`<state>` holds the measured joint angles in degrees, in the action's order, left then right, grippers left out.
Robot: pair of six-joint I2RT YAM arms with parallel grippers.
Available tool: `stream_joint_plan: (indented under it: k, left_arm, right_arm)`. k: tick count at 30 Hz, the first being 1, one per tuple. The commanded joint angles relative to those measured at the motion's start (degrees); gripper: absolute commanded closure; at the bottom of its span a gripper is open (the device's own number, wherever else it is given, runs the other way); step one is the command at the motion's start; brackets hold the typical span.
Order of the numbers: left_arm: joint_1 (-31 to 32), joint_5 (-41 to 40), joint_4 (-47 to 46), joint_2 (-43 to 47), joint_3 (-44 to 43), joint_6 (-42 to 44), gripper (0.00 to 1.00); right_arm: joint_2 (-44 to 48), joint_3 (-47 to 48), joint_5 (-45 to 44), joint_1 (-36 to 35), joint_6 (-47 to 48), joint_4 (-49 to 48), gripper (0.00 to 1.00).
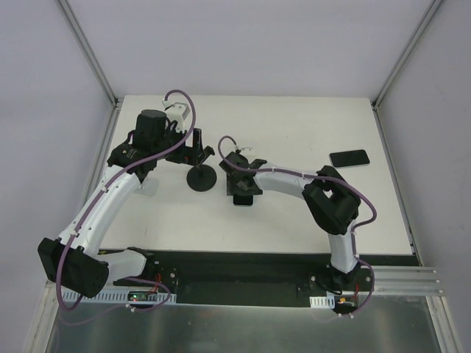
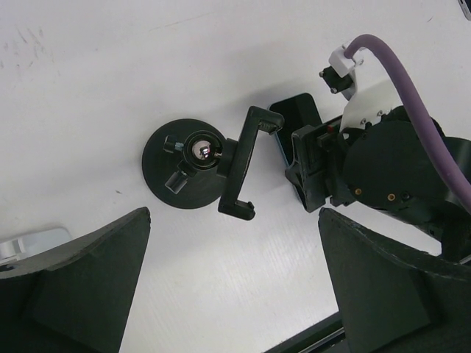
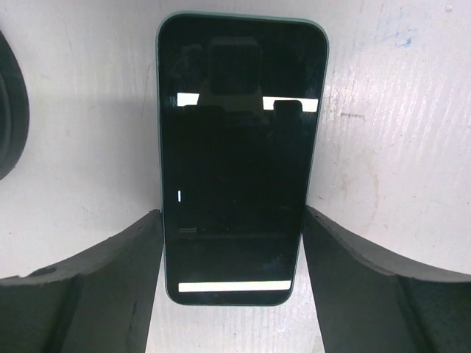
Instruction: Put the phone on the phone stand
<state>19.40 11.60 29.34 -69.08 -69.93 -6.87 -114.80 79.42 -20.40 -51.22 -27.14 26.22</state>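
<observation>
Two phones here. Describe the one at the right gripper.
On the white table, find the black phone stand near the middle. The phone lies flat just right of it, between the fingers of the right gripper. The other phone lies alone near the right edge.

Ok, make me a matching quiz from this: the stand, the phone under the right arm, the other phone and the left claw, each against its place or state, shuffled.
Column one:
1. stand
2. phone
3. second phone
4. left claw

Column two:
A. alone near the far right edge of the table
B. open wide, holding nothing
C. lying flat between the fingers of the right claw
D. standing mid-table, with no phone on it

Pairs: 1-D, 2-C, 3-A, 4-B
</observation>
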Motion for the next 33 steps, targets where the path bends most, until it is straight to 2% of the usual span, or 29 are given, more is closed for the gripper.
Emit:
stream_joint_plan:
  k: [1, 2, 3, 6, 11, 19, 24, 28, 31, 32, 33]
  left_arm:
    - [-0.3, 0.9, -2.9, 1.6, 1.3, -0.7, 0.05]
    - [-0.2, 1.2, -3.3, 1.8, 1.6, -0.6, 0.05]
    - [-0.2, 1.7, -3.8, 2.5, 1.9, -0.5, 0.05]
    - [0.1, 3.3, -5.2, 3.3, 2.7, -0.1, 0.05]
    - [0.6, 5.7, -5.4, 4.3, 1.4, -1.6, 0.05]
    - [0.6, 18.2, -5.2, 5.4, 0.2, -12.4, 0.11]
    - [0.6, 20.4, -5.2, 9.4, 3.0, -15.1, 0.11]
    - [0.6, 20.4, -4.7, 9.8, 0.7, -15.0, 0.10]
    - [0.6, 21.3, -4.1, 7.8, -3.3, -14.6, 0.10]
    - [0.6, 21.9, -4.0, 6.5, -4.2, -14.4, 0.10]
    - [0.6, 22.0, -4.0, 5.9, -6.2, -14.2, 0.10]
  right_arm:
    - [0.2, -5.7, -0.3, 0.7, 2.2, -3.5, 0.58]
    - [1.1, -6.6, -0.2, 0.7, 3.0, -6.8, 0.62]
    - [2.0, -9.3, 0.0, 0.6, 3.9, -8.6, 0.75]
    - [7.1, -15.3, -1.2, 0.3, 6.3, -15.7, 0.99]
    - [14.2, -21.9, -3.4, -0.2, 11.4, -24.2, 0.99]
    - [19.2, -27.4, -5.1, -0.1, 12.6, -31.2, 0.99]
    - [19.9, -25.6, -2.6, -0.1, 7.9, -22.7, 0.99]
    - [19.2, -23.2, 1.4, -0.1, 3.5, -13.2, 0.99]
    - [18.1, -20.2, 1.8, 0.1, 3.0, -7.8, 0.86]
    - [17.9, -19.7, 2.6, 0.2, 3.3, -7.0, 0.75]
    - [16.9, -18.2, 3.2, 0.3, 3.6, -6.0, 0.70]
